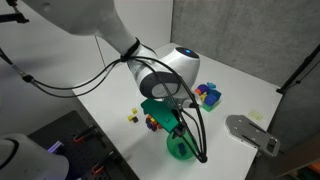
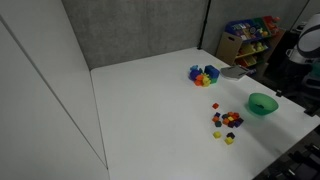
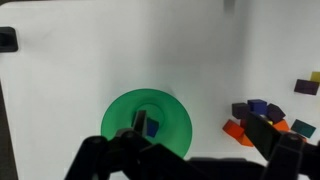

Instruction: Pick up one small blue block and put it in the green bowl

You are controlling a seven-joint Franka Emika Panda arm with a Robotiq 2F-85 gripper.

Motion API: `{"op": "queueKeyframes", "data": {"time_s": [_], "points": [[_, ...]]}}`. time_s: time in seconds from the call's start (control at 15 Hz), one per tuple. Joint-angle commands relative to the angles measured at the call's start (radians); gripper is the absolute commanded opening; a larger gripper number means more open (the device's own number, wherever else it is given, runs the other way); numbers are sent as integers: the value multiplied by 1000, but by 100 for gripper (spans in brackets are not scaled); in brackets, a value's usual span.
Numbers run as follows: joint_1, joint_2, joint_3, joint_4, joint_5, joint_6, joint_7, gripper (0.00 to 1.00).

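Pincer: my pincer (image 3: 197, 148) comes in from the bottom edge of the wrist view. The jaws stand wide apart and I grip nothing.
Fingers: two dark fingers (image 3: 122, 152). One is over the bowl and the other is over the loose cubes beside it.
Small blue block: the small blue block (image 3: 151, 127) lies inside the green bowl, near its middle and just beside the tip of my finger there. I cannot tell whether the two touch.
Green bowl: the green bowl (image 3: 118, 108) is round and bright green, and it stands upright on the desk straight below my wrist. It shows in both exterior views (image 1: 176, 152) (image 2: 256, 101), near the desk's edge.
Small cubes: a loose pile of small cubes (image 3: 255, 112) in purple, red, orange and teal lies on the desk just beside the bowl and outside it. It also shows in an exterior view (image 2: 228, 120), with a few strays apart from the pile.
Larger blocks: a cluster of multicoloured blocks (image 2: 204, 74) sits well apart from the bowl, further in on the desk.
Desk: the white desk (image 2: 150, 100) carries all of these.
Arm: my white arm (image 1: 150, 62) reaches over the desk with black cables hanging from it, and the wrist is above the bowl.
Grey object: a flat grey object (image 1: 250, 132) lies near the desk corner. I cannot tell what it is.
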Motion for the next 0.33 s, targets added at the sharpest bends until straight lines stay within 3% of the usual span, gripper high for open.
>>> {"op": "queueKeyframes", "data": {"time_s": [0.0, 0.2, 0.27], "points": [[17, -160, -6, -90, -16, -61, 11, 100], [31, -252, -8, -143, -29, -71, 20, 100], [30, -169, -11, -91, -3, -53, 4, 100]]}}
